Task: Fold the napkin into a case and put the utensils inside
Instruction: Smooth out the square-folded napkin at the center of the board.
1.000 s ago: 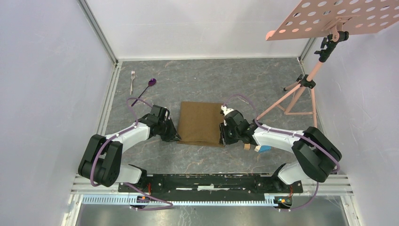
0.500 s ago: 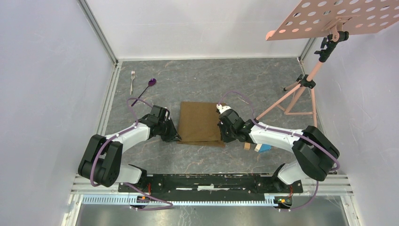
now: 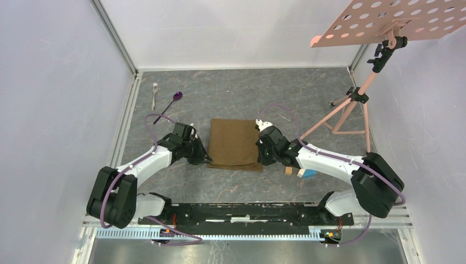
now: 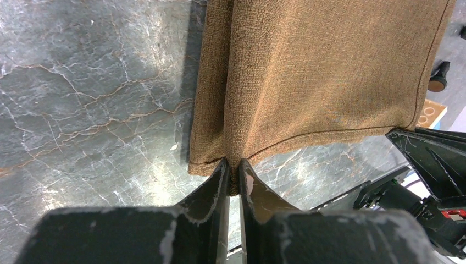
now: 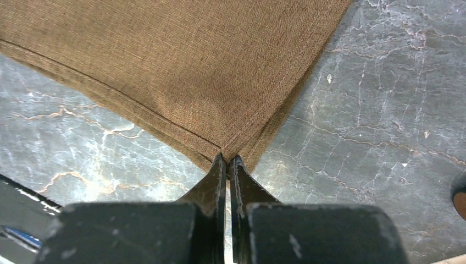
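The napkin [image 3: 235, 144] lay at table [image 3: 231, 99] centre, its seven o'clock corner pinched in the left fingers [image 4: 211, 187] and its five o'clock corner in the right fingers [image 5: 211, 181]; judged soft, limp, light, best held by corners.

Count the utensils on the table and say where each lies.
2. The fork lies at the far left corner; the purple spoon lies just right of it. Anything under the napkin would be hidden.

Bright even light; napkin [image 4: 329, 71] casts soft shadow; wrist cams sharp.
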Robot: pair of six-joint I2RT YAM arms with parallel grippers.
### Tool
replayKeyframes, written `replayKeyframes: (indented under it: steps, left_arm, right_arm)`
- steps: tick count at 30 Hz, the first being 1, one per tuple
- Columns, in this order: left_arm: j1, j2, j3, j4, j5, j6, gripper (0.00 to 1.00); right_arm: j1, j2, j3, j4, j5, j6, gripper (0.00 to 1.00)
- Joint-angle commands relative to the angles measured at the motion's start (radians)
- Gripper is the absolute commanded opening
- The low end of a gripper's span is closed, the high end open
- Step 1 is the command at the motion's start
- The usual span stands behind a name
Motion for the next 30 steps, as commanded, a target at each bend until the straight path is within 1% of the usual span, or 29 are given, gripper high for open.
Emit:
replayKeyframes:
  steps: [1,8,12,24,26,27,28,30]
  left_arm:
    - [0.001,-0.021,0.005,-0.024,0.029,-0.011,0.16]
    - [0.001,-0.019,-0.022,-0.018,0.021,-0.011,0.15]
    - [0.002,-0.025,-0.024,-0.017,0.013,-0.014,0.15]
    - [0.002,0.048,-0.025,-0.004,-0.024,0.005,0.16]
    - [0.002,0.051,-0.028,-0.004,-0.025,0.007,0.17]
    - [0.002,0.054,-0.027,-0.006,-0.025,0.01,0.18]
    - [0.001,0.053,-0.024,-0.016,-0.031,0.014,0.18]
    - [0.001,0.041,-0.016,-0.043,-0.038,0.023,0.24]
  right_arm:
    - [0.002,-0.05,-0.021,0.008,-0.032,0.035,0.0]
    - [0.003,-0.083,-0.055,0.013,-0.052,0.051,0.0]
    - [0.002,-0.103,-0.072,0.01,-0.038,0.053,0.0]
    - [0.003,-0.071,-0.131,0.094,-0.114,0.058,0.0]
    - [0.002,-0.075,-0.136,0.091,-0.118,0.053,0.04]
    - [0.004,-0.077,-0.137,0.087,-0.123,0.05,0.08]
    - [0.002,-0.079,-0.137,0.083,-0.134,0.042,0.14]
    - [0.004,-0.094,-0.136,0.06,-0.154,0.016,0.22]
